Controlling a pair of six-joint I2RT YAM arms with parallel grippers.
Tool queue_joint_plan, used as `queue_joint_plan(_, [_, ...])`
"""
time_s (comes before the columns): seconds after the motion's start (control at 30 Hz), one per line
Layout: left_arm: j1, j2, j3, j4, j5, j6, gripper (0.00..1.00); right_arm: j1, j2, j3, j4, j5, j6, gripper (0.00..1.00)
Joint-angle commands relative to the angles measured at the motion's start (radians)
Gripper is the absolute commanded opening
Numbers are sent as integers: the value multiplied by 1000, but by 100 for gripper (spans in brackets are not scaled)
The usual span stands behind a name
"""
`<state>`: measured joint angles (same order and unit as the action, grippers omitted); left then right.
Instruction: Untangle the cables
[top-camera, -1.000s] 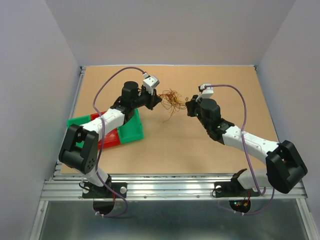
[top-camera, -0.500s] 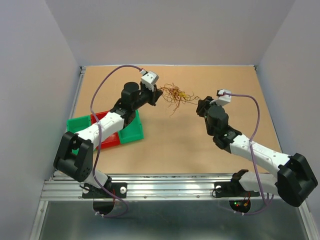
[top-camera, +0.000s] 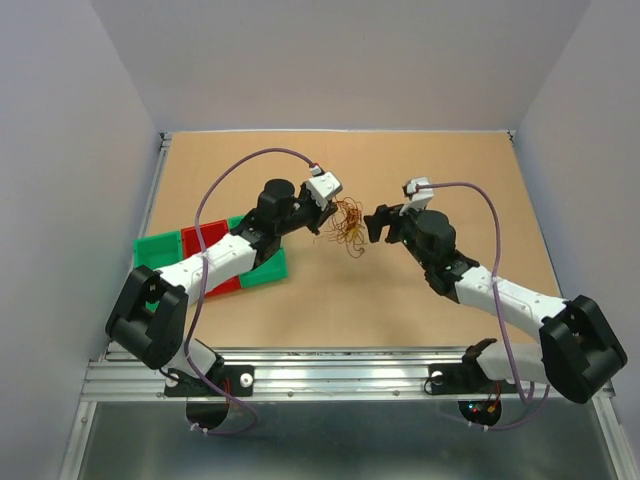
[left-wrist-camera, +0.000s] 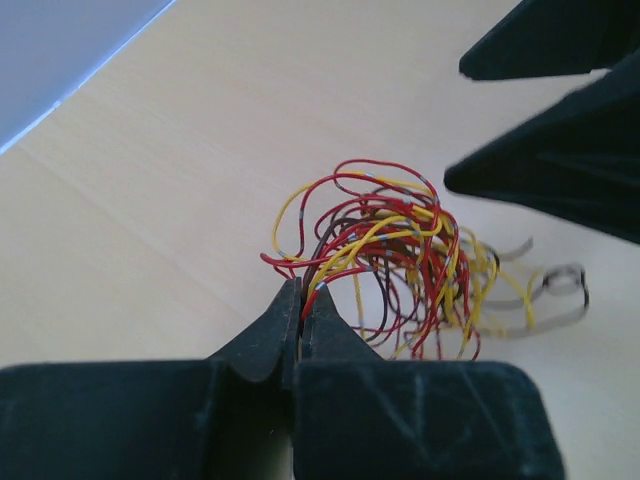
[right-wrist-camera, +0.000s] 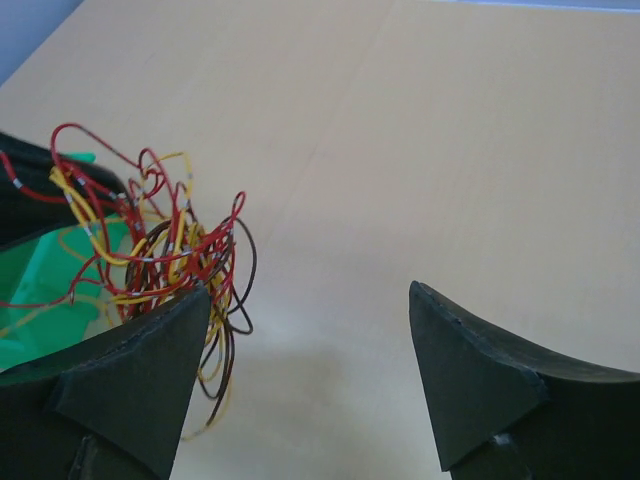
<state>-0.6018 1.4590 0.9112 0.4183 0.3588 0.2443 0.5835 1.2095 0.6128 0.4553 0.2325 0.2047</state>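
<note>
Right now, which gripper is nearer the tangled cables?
Left. The left gripper is shut on the cables, pinching their strands; the right gripper stands open just beside them.

A tan board table (top-camera: 340, 310) stands boxed in by plain pale grey walls (top-camera: 340, 60) at the back and both sides, evenly lit, with an aluminium rail (top-camera: 340, 372) along its near edge and a grey metal sheet (top-camera: 340, 440) below.

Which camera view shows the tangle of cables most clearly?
The left wrist view: the cables sit centred, strands distinct, pinched by the left tool. The right wrist view has them at its left, partly hidden; the top view, only tiny.
</note>
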Motion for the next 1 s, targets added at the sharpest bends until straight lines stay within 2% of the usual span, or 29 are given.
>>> queue_joint_plan(0.0, [8, -54, 17, 8, 26, 35, 0, 3, 59, 18, 123, -226, -68, 85])
queue_joint_plan(0.27, [2, -65, 22, -7, 54, 30, 0, 3, 142, 34, 230, -446, -68, 82])
queue_joint_plan(0.47, [2, -77, 26, -22, 97, 20, 0, 3, 212, 65, 264, -463, -57, 76])
queue_joint_plan(0.53, [2, -83, 29, -33, 121, 18, 0, 3, 232, 76, 275, -440, -48, 68])
queue_joint_plan(0.57, [0, -83, 34, -36, 130, 19, 0, 3, 254, 87, 286, -435, -45, 58])
queue_joint_plan(0.6, [0, -80, 35, -47, 141, 24, 0, 3, 263, 96, 284, -433, -42, 37])
queue_joint_plan(0.67, [0, -78, 38, -50, 120, 26, 0, 3, 278, 111, 283, -389, -16, 23])
queue_joint_plan(0.7, [0, -83, 37, -44, 86, 20, 0, 3, 278, 111, 283, -357, -8, 21])
queue_joint_plan(0.77, [2, -89, 29, -24, -12, 1, 0, 3, 265, 93, 270, -186, 34, 21])
queue_joint_plan(0.8, [4, -106, 20, 11, -124, -19, 0, 4, 254, 87, 263, -108, 51, 21])
queue_joint_plan(0.83, [7, -114, 11, 29, -173, -29, 0, 4, 231, 76, 252, -32, 82, 20])
queue_joint_plan(0.87, [13, -121, -4, 42, -205, -37, 0, 3, 219, 68, 234, 119, 94, 18])
queue_joint_plan(0.9, [22, -138, -11, 63, -239, -49, 0, 3, 202, 56, 220, 198, 122, 9])
queue_joint_plan(0.93, [26, -146, -17, 71, -250, -56, 0, 3, 196, 56, 203, 350, 133, 5])
queue_joint_plan(0.97, [28, -152, -26, 76, -264, -62, 0, 1, 191, 54, 171, 419, 140, 3])
